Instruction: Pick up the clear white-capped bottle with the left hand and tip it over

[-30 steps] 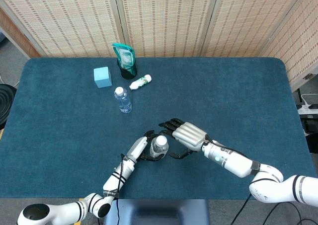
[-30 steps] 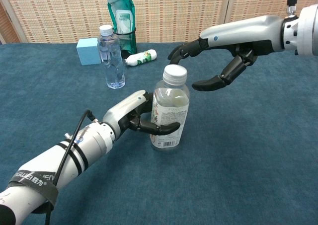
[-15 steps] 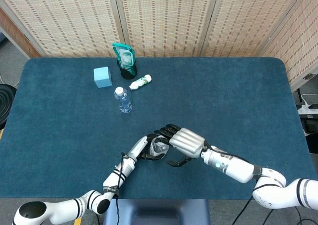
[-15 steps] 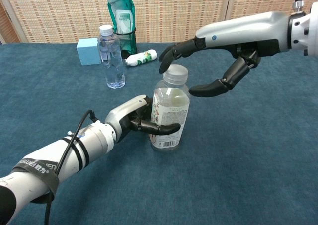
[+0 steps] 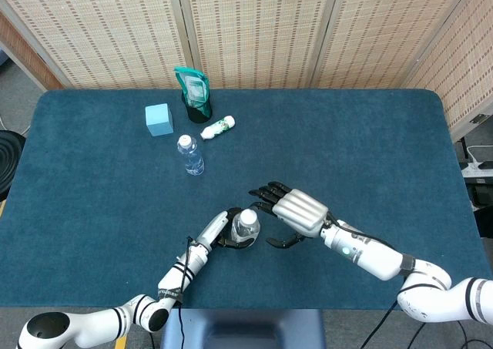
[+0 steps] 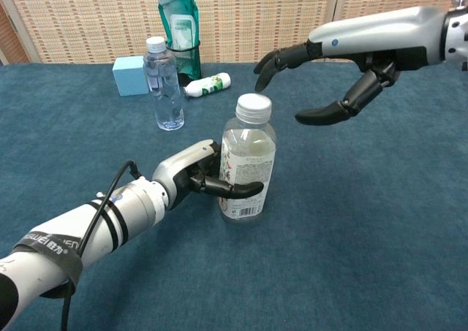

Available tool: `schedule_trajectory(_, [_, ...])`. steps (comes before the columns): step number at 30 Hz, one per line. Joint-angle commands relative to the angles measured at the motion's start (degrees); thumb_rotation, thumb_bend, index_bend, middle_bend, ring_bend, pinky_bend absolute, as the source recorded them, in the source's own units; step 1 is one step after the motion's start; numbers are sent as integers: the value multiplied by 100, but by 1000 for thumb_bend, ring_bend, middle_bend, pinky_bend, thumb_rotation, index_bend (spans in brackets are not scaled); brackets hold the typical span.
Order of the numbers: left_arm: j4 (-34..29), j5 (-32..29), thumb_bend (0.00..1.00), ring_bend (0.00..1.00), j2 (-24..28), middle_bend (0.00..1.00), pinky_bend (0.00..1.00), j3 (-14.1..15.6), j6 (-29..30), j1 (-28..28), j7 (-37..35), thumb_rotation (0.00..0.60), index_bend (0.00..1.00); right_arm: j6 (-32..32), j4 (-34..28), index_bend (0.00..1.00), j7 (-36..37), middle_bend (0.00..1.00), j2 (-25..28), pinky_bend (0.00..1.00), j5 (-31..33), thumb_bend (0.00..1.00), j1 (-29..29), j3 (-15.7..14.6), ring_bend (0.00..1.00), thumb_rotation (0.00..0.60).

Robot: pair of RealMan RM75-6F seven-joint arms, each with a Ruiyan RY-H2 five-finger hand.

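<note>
The clear white-capped bottle [image 5: 246, 227] [image 6: 247, 166] stands upright on the blue table cloth near the front edge. My left hand [image 5: 219, 235] [image 6: 194, 174] grips its lower body from the left, with its fingers wrapped across the label. My right hand [image 5: 291, 214] [image 6: 344, 61] hovers open, above and to the right of the cap, fingers spread and touching nothing.
At the back left stand a second clear water bottle [image 5: 190, 155] [image 6: 162, 82], a light blue cube [image 5: 159, 119] [image 6: 129, 75] and a green pouch in a black holder [image 5: 195, 92] [image 6: 179, 35]. A small white bottle [image 5: 218, 127] [image 6: 207, 85] lies beside them.
My right hand came over the bottle's cap, then drew back to the right and upward. The left hand keeps its grip and the bottle has barely shifted.
</note>
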Motion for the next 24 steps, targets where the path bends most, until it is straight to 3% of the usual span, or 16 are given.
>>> schedule_trajectory(1, [17,4,961,447,-7,914,129,8,-24,-14,8,600,749,-58,6,172,4,0,6,0,33,313,7,-49,0,323])
schedule_trajectory(8, [78,34,958,447,-44,913,136,46,-34,-18,-11,600,750,-64,80,172,45,0,-26,0,45,312,30,-56,0,323])
schedule_trajectory(17, [107,37,958,447,-55,913,306,24,-33,-34,-28,600,750,-52,119,172,94,0,-34,0,67,313,24,-80,0,323])
schedule_trajectory(24, [113,70,956,448,-69,912,321,37,-30,-49,-40,600,750,-73,73,171,150,0,-63,0,8,312,79,-67,0,323])
